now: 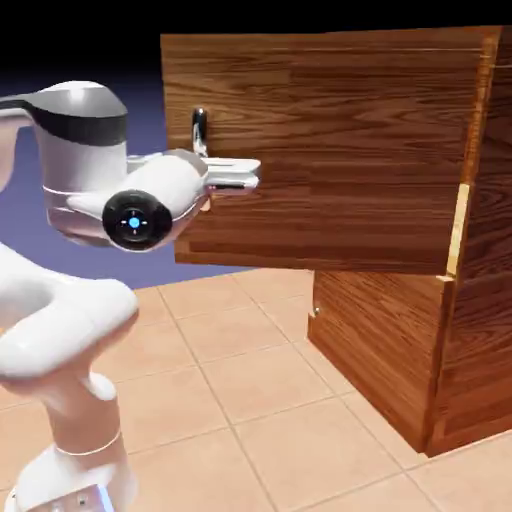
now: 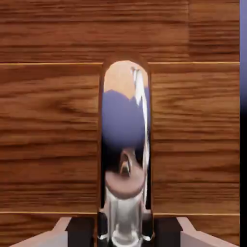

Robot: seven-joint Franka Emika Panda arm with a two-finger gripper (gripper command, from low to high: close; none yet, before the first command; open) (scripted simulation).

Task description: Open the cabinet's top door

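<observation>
The end effector (image 2: 124, 231) is closed on the long silver bar handle (image 2: 124, 144), one finger at either side of it in the hand view, with the dark pads (image 2: 81, 232) up against the bar. In the exterior view the white hand covers the lower part of the handle, so the contact is hard to make out from there; the hand view shows it better, though its bottom edge cuts off the fingers and the near end of the bar.

The top door (image 1: 330, 150) stands swung out from the cabinet (image 1: 485, 340), its free edge toward the exterior view's left and its other side at the cabinet's front edge. It spans much of the upper picture and hides the upper opening and whatever is inside. The cabinet runs out of the picture at the exterior view's right.

Below, the lower door (image 1: 375, 355) looks shut; the open door overhangs it and hides its upper part, and a small handle (image 1: 316, 311) shows at its left edge, too small to make out well. The tiled floor (image 1: 230, 370) spreads between the robot arm (image 1: 70, 330) and the cabinet. The arm is cut off along the exterior view's left. The bar's shiny face carries blurred reflections in the hand view.
</observation>
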